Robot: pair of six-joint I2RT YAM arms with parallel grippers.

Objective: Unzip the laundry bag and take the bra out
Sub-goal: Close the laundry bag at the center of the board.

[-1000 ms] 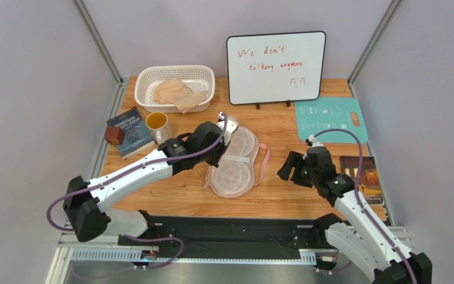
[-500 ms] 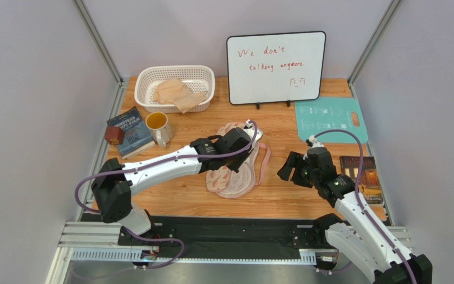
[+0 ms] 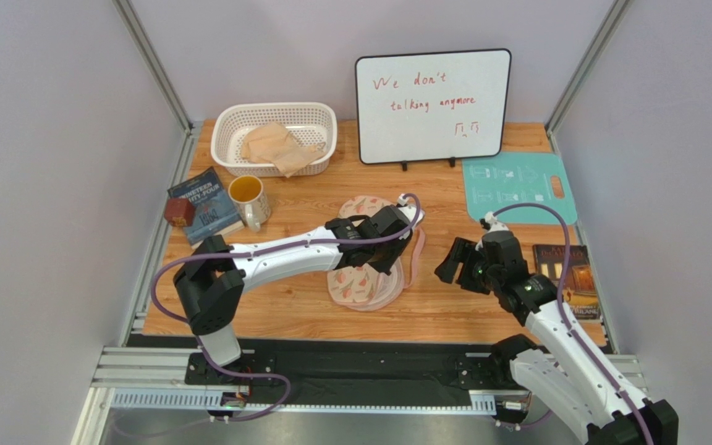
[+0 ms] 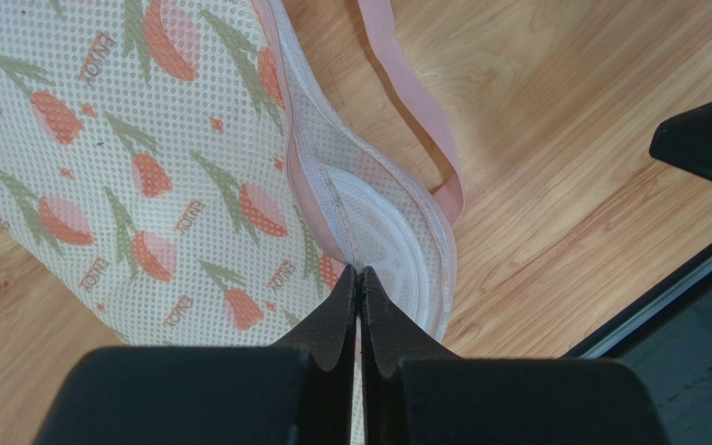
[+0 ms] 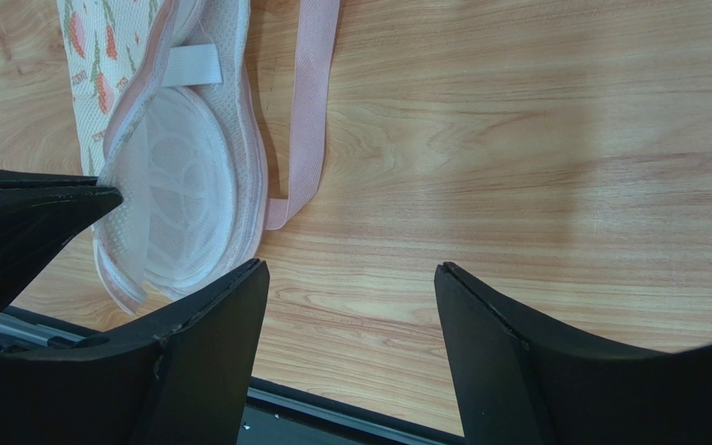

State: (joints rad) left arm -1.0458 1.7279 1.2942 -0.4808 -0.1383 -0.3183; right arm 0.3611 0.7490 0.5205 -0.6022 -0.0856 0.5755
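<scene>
Wood-grain tabletop [image 3: 285, 311] fills the floor of a booth with plain grey walls [image 3: 53, 139] and metal corner posts. Far beyond both claws a whiteboard [image 3: 432, 107] with red handwriting stands at the back edge. Beyond the left claw and off to its left sits a white perforated basket [image 3: 230, 125], and the beige bra [image 3: 276, 146] lies crumpled inside it, well apart from either claw. A teal mat [image 3: 513, 188] lies beyond the right claw, and a dark book [image 3: 569, 278] lies just to that claw's right. Left of the left claw are a blue book [image 3: 204, 206], a yellow-lined mug [image 3: 248, 199] and a small brown cube [image 3: 180, 211]. The laundry bag [image 4: 146, 167] lies directly under the left claw, its pink strap [image 4: 406, 102] looping out toward the right claw; its seam gapes and shows a white rounded shell inside. The left gripper [image 4: 360, 278] has its fingers pressed together, tips at the pink zipper trim where the seam splits; whether they pinch a pull I cannot tell. The right gripper [image 5: 350, 269] hangs spread wide, holding nothing, with the bag near its left finger.
</scene>
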